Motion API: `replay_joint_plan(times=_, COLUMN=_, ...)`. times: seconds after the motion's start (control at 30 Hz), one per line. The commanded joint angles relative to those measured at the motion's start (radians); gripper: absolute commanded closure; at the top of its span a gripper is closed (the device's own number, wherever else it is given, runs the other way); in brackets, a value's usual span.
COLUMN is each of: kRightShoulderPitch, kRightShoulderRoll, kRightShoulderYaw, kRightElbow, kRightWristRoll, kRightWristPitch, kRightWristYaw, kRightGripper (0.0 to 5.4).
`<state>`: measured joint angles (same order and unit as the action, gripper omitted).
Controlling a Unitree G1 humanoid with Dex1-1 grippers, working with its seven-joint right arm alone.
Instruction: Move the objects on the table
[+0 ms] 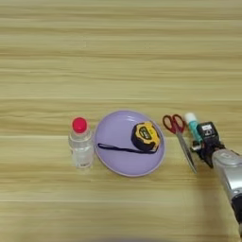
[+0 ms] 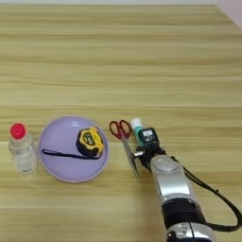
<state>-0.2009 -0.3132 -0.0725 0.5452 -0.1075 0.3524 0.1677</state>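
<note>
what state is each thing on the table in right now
clear plastic bottle with a red cap: upright, capped, left of the plate
round lilac plate: flat on the table, holding the tape measure
yellow and black tape measure: on the plate, black strap trailing left
steel scissors with red handle loops: flat, blades closed
white glue stick with a teal-green label: lying down, at the gripper
right gripper: on the glue stick

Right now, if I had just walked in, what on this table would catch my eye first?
Probably the lilac plate in the middle of the wooden table, with a yellow tape measure lying on it. Left of it stands a clear bottle with a red cap. To the right, the robot's silver arm reaches in, its black claw at a small white glue stick beside red-handled scissors.
</note>
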Motion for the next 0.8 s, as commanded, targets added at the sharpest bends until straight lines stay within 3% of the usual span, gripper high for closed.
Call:
replay_joint_plan(times=0.03, kRightShoulderPitch=-0.072, kRightShoulderRoll=-0.017, kRightShoulderYaw=0.002, kRightElbow=-0.015, kRightWristRoll=0.004, kRightWristPitch=-0.035, kRightWristYaw=-0.004, kRightGripper=3.75)
replay_joint_plan(times=0.37, kRightShoulderPitch=-0.083, kRightShoulderRoll=-0.025, kRightShoulderYaw=0.021, kRightElbow=0.033, kRightWristRoll=-0.01, kRightWristPitch=-0.049, kRightWristYaw=-0.003, kRightGripper=3.75)
replay_joint_plan(times=0.4, kRightShoulderPitch=-0.083, kRightShoulderRoll=-0.026, kRightShoulderYaw=0.022, kRightElbow=0.034, kRightWristRoll=-0.01, kRightWristPitch=-0.051, kRightWristYaw=-0.004, kRightGripper=3.37)
replay_joint_plan(times=0.8, kRightShoulderPitch=-0.081, kRightShoulderRoll=-0.023, kRightShoulderYaw=0.015, kRightElbow=0.019, kRightWristRoll=-0.001, kRightWristPitch=-0.065, kRightWristYaw=-0.012, kRightGripper=1.9)
